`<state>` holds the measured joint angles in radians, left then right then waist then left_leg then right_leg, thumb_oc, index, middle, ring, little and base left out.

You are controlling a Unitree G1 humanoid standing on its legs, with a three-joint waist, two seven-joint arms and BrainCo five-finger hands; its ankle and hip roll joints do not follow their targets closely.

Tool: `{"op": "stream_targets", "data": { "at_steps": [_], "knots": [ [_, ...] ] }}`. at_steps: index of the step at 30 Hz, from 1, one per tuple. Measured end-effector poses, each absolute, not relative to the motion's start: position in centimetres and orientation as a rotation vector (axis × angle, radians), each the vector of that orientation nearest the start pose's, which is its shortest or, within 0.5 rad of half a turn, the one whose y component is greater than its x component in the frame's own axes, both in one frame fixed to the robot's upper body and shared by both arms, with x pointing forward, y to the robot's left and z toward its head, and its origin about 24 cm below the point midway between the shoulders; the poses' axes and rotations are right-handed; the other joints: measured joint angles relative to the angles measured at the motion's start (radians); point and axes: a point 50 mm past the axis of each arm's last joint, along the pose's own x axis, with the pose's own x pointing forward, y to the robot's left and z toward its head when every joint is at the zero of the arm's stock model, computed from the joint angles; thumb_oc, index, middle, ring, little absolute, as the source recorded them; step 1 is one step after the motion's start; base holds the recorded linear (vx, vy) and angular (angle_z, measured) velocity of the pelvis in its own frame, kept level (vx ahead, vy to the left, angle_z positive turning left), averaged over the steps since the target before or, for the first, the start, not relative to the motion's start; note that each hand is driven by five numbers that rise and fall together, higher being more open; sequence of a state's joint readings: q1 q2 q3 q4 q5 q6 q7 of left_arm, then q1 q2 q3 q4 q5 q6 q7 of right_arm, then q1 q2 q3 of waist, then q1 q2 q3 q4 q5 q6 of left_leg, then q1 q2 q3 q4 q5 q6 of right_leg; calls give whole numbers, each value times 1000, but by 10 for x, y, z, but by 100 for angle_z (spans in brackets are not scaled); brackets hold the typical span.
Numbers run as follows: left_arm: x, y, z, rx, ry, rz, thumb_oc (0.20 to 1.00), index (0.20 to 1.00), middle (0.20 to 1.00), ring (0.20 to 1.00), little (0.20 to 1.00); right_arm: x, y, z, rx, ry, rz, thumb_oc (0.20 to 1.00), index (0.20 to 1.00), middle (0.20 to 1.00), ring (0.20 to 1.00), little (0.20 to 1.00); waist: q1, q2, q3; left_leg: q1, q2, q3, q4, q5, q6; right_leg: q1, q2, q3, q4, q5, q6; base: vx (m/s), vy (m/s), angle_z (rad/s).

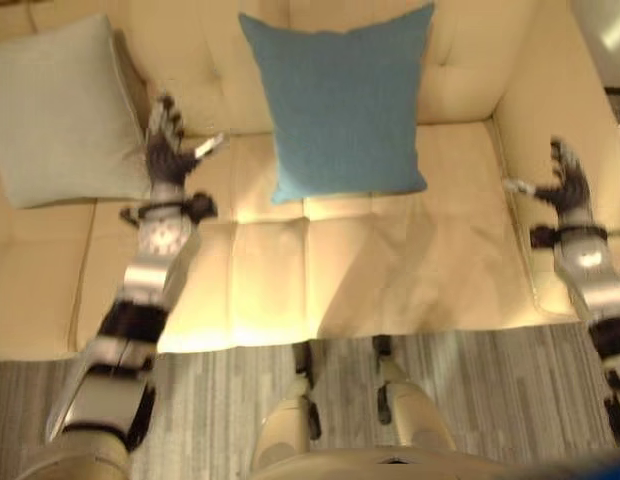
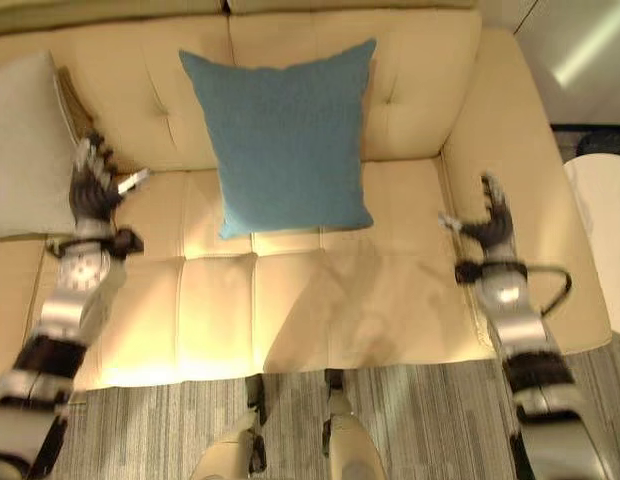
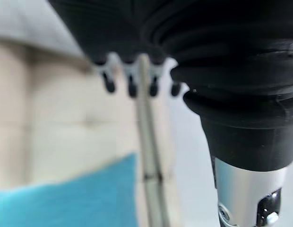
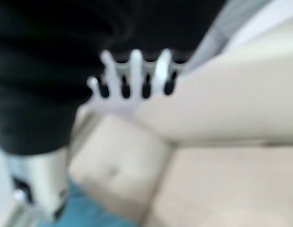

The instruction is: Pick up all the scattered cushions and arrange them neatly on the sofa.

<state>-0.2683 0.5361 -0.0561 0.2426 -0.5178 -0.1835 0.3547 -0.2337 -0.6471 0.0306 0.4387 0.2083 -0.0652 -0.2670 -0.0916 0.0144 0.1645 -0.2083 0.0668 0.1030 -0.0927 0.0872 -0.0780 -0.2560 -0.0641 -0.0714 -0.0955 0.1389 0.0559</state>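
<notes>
Both hands hover spread and empty, left hand [image 1: 168,140], right hand [image 1: 567,185], flanking the blue cushion [image 1: 345,105] propped on the sofa [image 1: 410,270]; placement looks finished, next find another cushion.

Grey striped floor [image 1: 510,385]; perhaps a pale seat [image 2: 602,235] at right.

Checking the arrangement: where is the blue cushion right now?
In the eye views the blue cushion leans upright against the sofa backrest, centre, right of the pale cushion, between both open hands.
</notes>
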Motion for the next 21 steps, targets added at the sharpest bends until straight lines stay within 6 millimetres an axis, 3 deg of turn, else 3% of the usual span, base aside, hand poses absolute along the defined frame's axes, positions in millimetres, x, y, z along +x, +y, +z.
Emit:
{"op": "stream_targets", "data": {
  "at_steps": [2, 5, 9, 12, 17, 21],
  "knots": [
    [279, 257, 60, -13, -63, 344, 1000, 1000, 1000, 1000, 1000, 265, -305, 30, -473, 192, -333, 1000, 1000, 1000, 1000, 1000, 1, -1, -29, 33, -1, -3, 1, -8, 3, 36, -1, -8, 1, -9, 5, 3, -5, 5],
    [215, 263, -36, 79, 351, 344, 1000, 1000, 1000, 1000, 1000, 204, -308, -44, -473, 515, -314, 1000, 1000, 1000, 1000, 1000, 2, -3, -90, 121, 4, -3, -5, -39, 0, 127, 3, -10, -2, -52, 15, 3, 6, 7],
    [143, 274, -108, 272, 803, 281, 1000, 1000, 1000, 1000, 1000, 143, -304, -102, -481, 850, -265, 1000, 1000, 1000, 1000, 1000, 1, -11, -135, 138, 3, -3, -5, -49, -2, 147, 1, -18, -5, -60, 13, 0, 0, 0],
    [104, 271, -136, 337, 1018, 229, 1000, 1000, 1000, 1000, 1000, 111, -300, -124, -508, 1011, -215, 1000, 1000, 1000, 1000, 1000, 0, -13, -145, 169, 1, -2, -5, -55, 7, 177, -3, -20, -6, -62, 14, 0, 0, 0],
    [57, 257, -159, 328, 1255, 222, 1000, 1000, 1000, 1000, 1000, 70, -291, -145, -477, 1207, -203, 1000, 1000, 1000, 1000, 1000, 2, -11, -172, 199, 2, 0, -5, -63, 20, 206, -1, -19, -6, -66, 12, 6, -14, 0],
    [45, 262, -161, 319, 1309, 256, 1000, 1000, 1000, 1000, 1000, 63, -290, -148, -485, 1251, -195, 1000, 1000, 1000, 1000, 1000, 5, -8, -174, 226, 9, -1, -5, -67, 25, 237, 6, -19, -6, -71, 6, -14, -57, 0]
  ]
}}
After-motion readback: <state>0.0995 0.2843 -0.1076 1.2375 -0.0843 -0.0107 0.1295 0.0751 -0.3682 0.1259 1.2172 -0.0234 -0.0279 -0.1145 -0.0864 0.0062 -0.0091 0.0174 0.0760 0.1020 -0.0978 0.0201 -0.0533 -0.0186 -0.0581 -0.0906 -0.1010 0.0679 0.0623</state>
